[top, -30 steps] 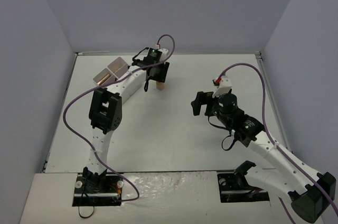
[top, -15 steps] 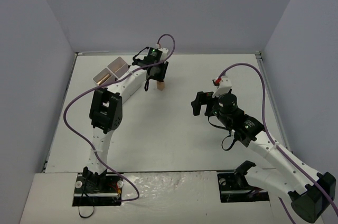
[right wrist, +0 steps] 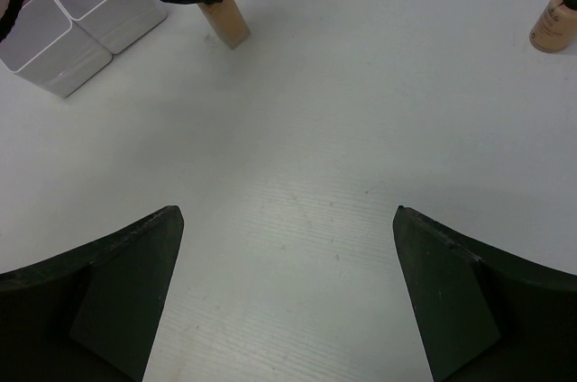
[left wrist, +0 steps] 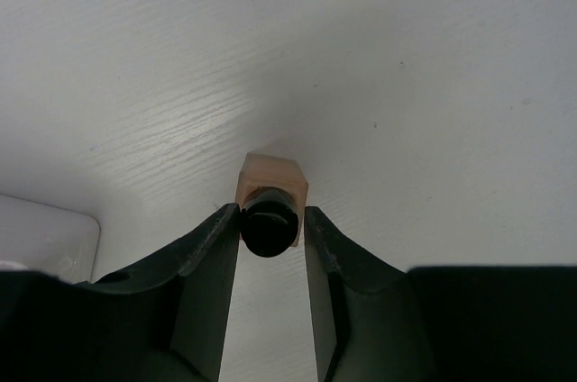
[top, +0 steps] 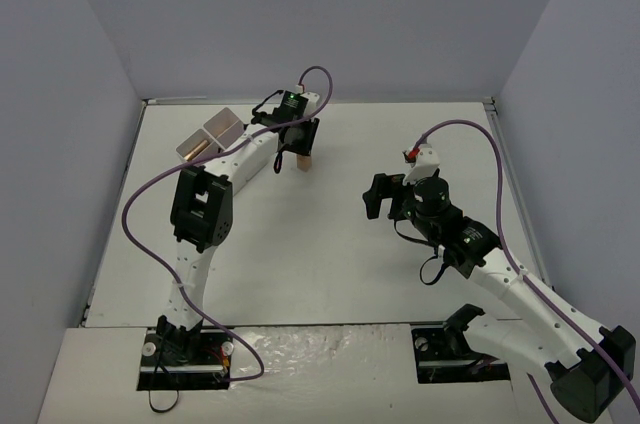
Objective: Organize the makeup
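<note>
Within left gripper [left wrist: 270, 214], tan bottle [left wrist: 270, 177]

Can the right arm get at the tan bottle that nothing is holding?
Probably yes: the right hand is open and empty, and only bare table lies between it and the tan bottle, which stands alone.

A white box [top: 212, 132] with square compartments sits at the far left of the white table [top: 330, 244], close to the grey-blue walls [top: 300, 14].
</note>
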